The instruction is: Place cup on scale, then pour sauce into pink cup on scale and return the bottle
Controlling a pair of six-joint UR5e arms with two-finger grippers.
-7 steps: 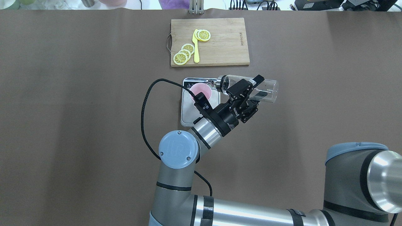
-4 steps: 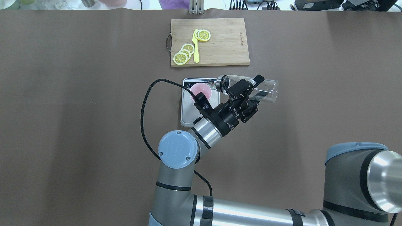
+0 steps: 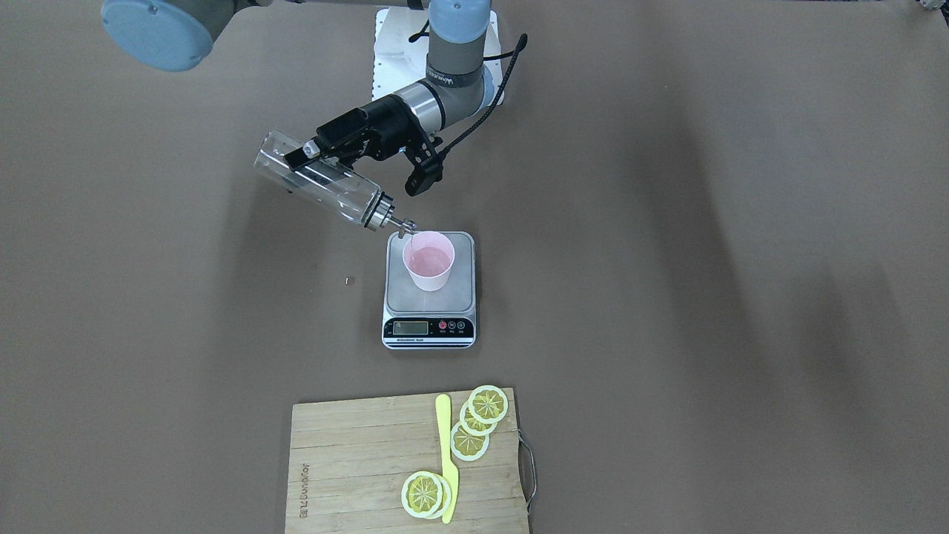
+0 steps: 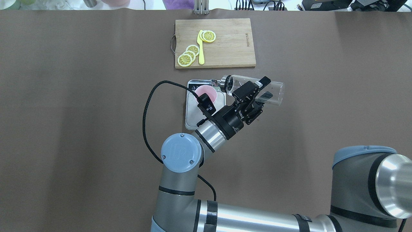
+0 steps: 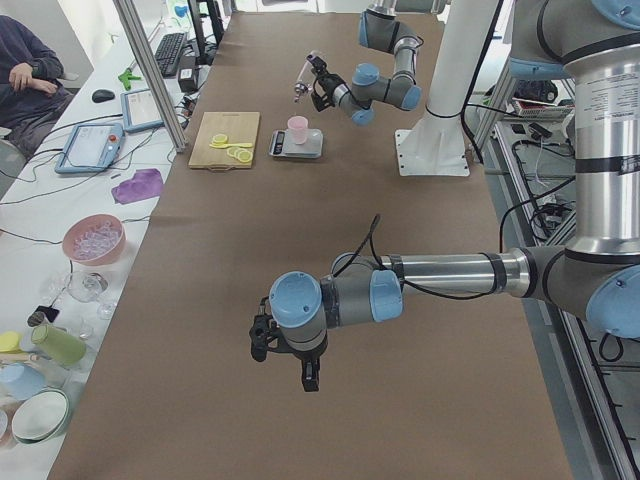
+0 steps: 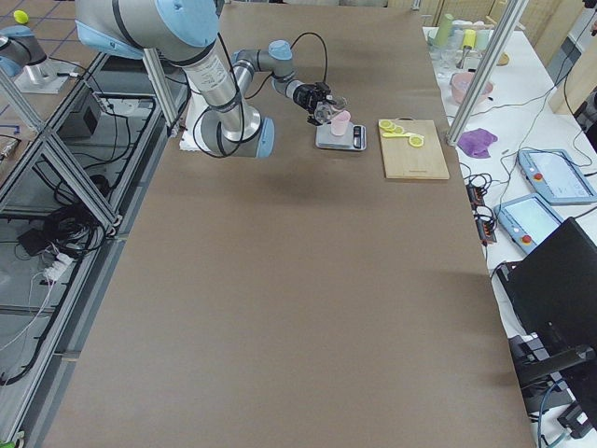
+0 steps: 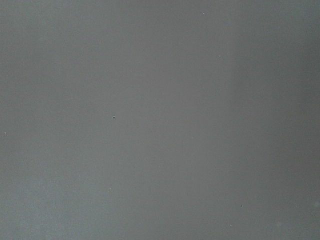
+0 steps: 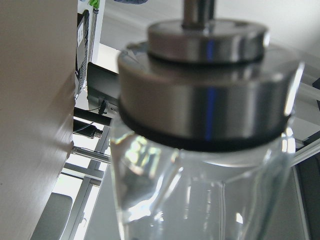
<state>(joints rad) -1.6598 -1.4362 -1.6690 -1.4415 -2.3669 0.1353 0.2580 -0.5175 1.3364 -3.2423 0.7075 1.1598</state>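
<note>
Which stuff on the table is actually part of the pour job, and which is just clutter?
In the job:
- cup, standing on the scale
- bottle, tilted with its spout over the cup, held by the right gripper

Lying about:
- cutting board
- lemon slices on the board
- yellow knife on the board

The clear, glossy glass bottle (image 3: pixel 335 190) has a shiny metal cap (image 8: pixel 207 107).

Legible: an embossed "UR" logo on the blue joint cap (image 4: pixel 182 151). The burnt-in mark on the cutting board (image 4: pixel 231 48) reads "Joyoung"; the printing on the scale (image 3: pixel 429 326) is too small to read.
</note>
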